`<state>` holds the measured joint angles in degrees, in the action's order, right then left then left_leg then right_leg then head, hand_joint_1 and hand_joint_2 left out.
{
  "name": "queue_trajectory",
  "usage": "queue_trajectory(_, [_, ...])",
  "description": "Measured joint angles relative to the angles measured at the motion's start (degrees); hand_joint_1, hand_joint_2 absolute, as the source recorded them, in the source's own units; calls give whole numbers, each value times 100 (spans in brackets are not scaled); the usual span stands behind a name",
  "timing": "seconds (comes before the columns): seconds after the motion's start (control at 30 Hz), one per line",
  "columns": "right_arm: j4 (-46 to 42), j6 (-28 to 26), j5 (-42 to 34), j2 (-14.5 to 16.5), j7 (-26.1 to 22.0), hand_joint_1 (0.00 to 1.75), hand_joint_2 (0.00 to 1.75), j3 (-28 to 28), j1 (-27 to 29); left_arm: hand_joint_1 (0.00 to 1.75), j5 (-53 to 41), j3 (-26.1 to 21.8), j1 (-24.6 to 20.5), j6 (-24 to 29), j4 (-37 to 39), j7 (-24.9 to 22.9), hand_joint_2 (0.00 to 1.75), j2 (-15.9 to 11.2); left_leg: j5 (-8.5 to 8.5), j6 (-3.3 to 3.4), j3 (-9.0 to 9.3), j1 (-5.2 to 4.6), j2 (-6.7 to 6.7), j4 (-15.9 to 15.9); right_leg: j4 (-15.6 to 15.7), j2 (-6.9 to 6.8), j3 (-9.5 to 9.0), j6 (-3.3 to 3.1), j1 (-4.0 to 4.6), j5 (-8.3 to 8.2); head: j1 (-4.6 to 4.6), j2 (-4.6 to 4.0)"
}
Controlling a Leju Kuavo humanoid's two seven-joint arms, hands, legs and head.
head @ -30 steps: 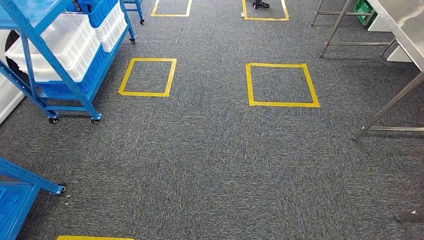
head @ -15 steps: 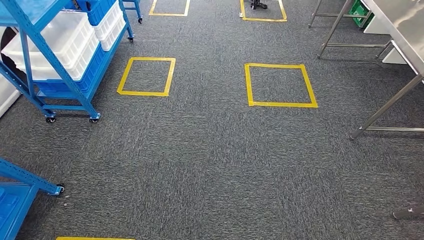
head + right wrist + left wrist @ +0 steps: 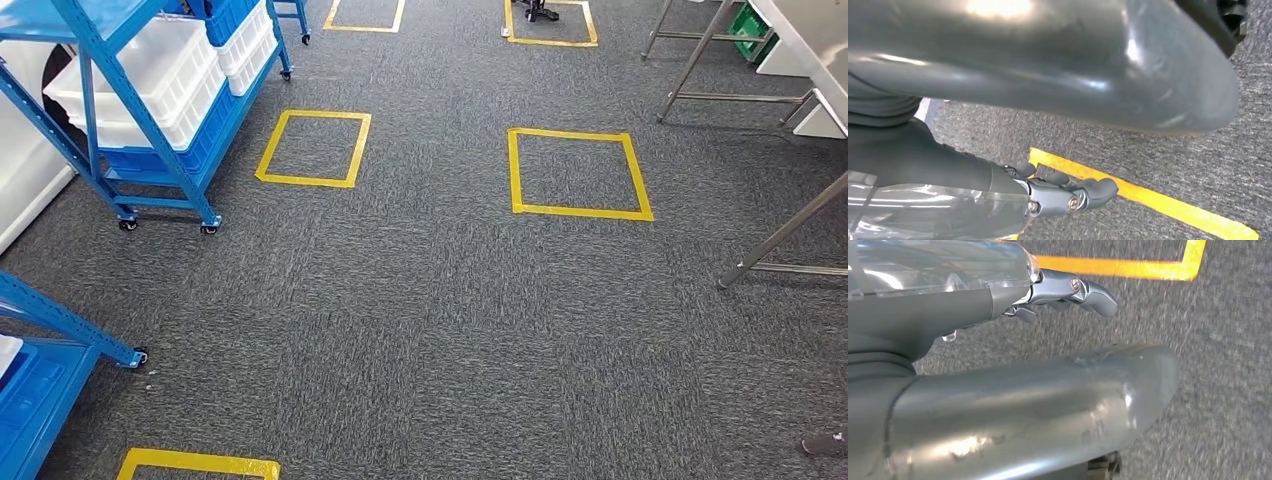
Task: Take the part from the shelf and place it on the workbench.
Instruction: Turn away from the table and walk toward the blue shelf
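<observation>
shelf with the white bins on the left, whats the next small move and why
Probably turn and step left toward the blue shelf. Both hands hang over the carpet holding nothing: the left hand and the right hand each show fingers curled loosely above yellow tape. The white bins sit well off to the left, out of reach, so closing that gap seems to come before any reach.

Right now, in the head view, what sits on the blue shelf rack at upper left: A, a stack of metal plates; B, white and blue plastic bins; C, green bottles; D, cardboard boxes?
B: the blue shelf rack carries white bins stacked over blue bins.
</observation>
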<state>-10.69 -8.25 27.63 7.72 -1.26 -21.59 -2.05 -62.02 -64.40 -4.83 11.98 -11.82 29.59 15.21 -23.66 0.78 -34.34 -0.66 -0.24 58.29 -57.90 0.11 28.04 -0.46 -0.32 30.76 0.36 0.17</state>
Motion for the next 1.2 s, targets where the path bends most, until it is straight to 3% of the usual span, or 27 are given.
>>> queue_trajectory(0.07, [0, 8, 9, 36, -1, 0, 0, 0, -13, 0, -1, 1, 3, 11, 0, -1, 0, -1, -45, -80, -49, 20, -7, 57, 39, -28, 57, -83, -15, -77, 1, 0])
queue_trajectory(0.1, [0, 16, 14, 48, -2, 0, 0, 0, -17, 0, -1, 1, 5, 16, 0, -2, 0, -2, -202, -112, -106, 28, -9, 197, 56, -46, 98, -128, -25, -129, -5, 0])
queue_trajectory(0.2, [0, 43, 36, 61, -10, 0, 0, -1, -16, 0, -1, 1, 4, 25, 0, -2, 0, -2, -978, -180, -365, 64, -4, 1136, 57, -92, 276, -204, -5, -274, -27, 0])
queue_trajectory(0.23, [0, 49, 42, 61, -12, 0, 0, -1, -15, 0, -2, 1, 4, 25, 0, -2, 0, -3, -1111, -196, -401, 74, -4, 1421, 48, -106, 351, -207, 7, -323, -27, 0])
queue_trajectory(0.27, [0, 53, 46, 61, -14, 0, 0, -1, -15, 0, -4, 1, 5, 25, 0, -2, 0, -3, -1117, -204, -361, 82, -4, 1550, 36, -118, 433, -204, 16, -374, -27, 0])
queue_trajectory(0.3, [0, 55, 50, 61, -14, 0, 0, -1, -16, 0, -9, 1, 6, 22, 0, -2, 0, -4, -1013, -205, -231, 85, -3, 1481, 19, -127, 514, -198, 22, -419, -27, 0])
queue_trajectory(0.37, [0, 57, 57, 62, -17, 0, 0, -2, -18, 0, -20, 1, 2, 19, 0, 1, 0, -7, -740, -180, 307, 86, 3, 787, -26, -134, 655, -173, 26, -498, -28, 0])
queue_trajectory(0.43, [0, 61, 67, 68, -28, 0, 0, -2, -17, 0, -23, 0, -9, 23, 0, 0, 0, -10, -713, -127, 829, 59, 17, -1, -65, -139, 721, -125, 35, -551, -23, 0])
queue_trajectory(0.47, [0, 63, 76, 74, -39, 0, 0, -1, -18, 0, -17, -1, -14, 34, 0, -12, 0, -11, -758, -95, 953, 44, 22, -211, -74, -144, 725, -93, 35, -575, -28, 0])
queue_trajectory(0.57, [0, 63, 114, 90, -109, 0, 0, -1, -22, 0, 16, -8, -13, 72, 0, -104, 0, -11, -682, 31, 958, 36, 32, -330, -108, -135, 736, 16, 7, -606, -43, 0])
queue_trajectory(0.63, [0, 60, 138, 91, -172, 0, 0, -1, -18, 0, 24, -12, -13, 76, 0, -137, 0, -9, -578, 112, 906, 49, 47, -373, -447, -85, 876, 73, -7, -322, -23, 0])
queue_trajectory(0.7, [0, 58, 157, 91, -207, 0, 0, 0, -10, 0, 25, -13, -5, 76, 0, -144, 0, -9, -514, 143, 815, 40, 53, -363, -1141, -48, 1138, 112, -18, 141, -5, 0])
queue_trajectory(0.73, [0, 57, 173, 91, -214, 0, 0, 1, -5, 0, 26, -14, 3, 76, 0, -146, 0, -9, -491, 142, 768, 37, 54, -353, -1447, -43, 1238, 126, -24, 289, -5, 0])
queue_trajectory(0.77, [0, 58, 192, 91, -219, 0, 0, 2, -2, 0, 28, -15, 11, 75, 0, -149, 0, -9, -472, 133, 729, 36, 37, -337, -1587, -41, 1252, 136, -33, 329, -6, 0])
queue_trajectory(0.8, [0, 61, 212, 91, -220, 0, 0, 4, 1, 0, 30, -17, 16, 75, 0, -152, 0, -9, -459, 121, 699, 39, 16, -316, -1518, -37, 1160, 142, -42, 260, -7, 0])
queue_trajectory(0.87, [0, 87, 251, 91, -215, 0, 0, 7, 10, 0, 34, -20, 15, 80, 0, -160, 0, -8, -452, 85, 657, 52, -54, -260, -848, 62, 716, 137, -67, -48, -5, 0])
queue_trajectory(0.93, [1, 116, 306, 91, -195, 0, 0, 15, 26, 0, 28, -21, -6, 91, 0, -175, 0, -7, -467, 23, 578, 48, -127, -168, -221, 230, 359, 105, -77, -197, -11, 0])
queue_trajectory(1.0, [2, 133, 352, 91, -174, 0, 0, 31, 33, 0, 20, -21, -18, 98, 0, -192, 0, -7, -465, -47, 500, 49, -209, -110, -79, 259, 299, 51, -58, -168, -16, 0])
queue_trajectory(1.1, [2, 148, 365, 92, -156, 0, 0, 48, 28, 0, 17, -21, -6, 107, 0, -201, 0, -8, -541, -139, 421, 77, -228, 19, -59, 108, 302, -62, -59, -190, -28, 0])
queue_trajectory(1.2, [2, 158, 366, 93, -137, 0, 0, 50, 31, 0, 17, -21, -10, 116, 0, -210, 0, -9, -1020, -215, -11, 94, -70, 929, -43, -68, 308, -142, -41, -196, -56, 0])
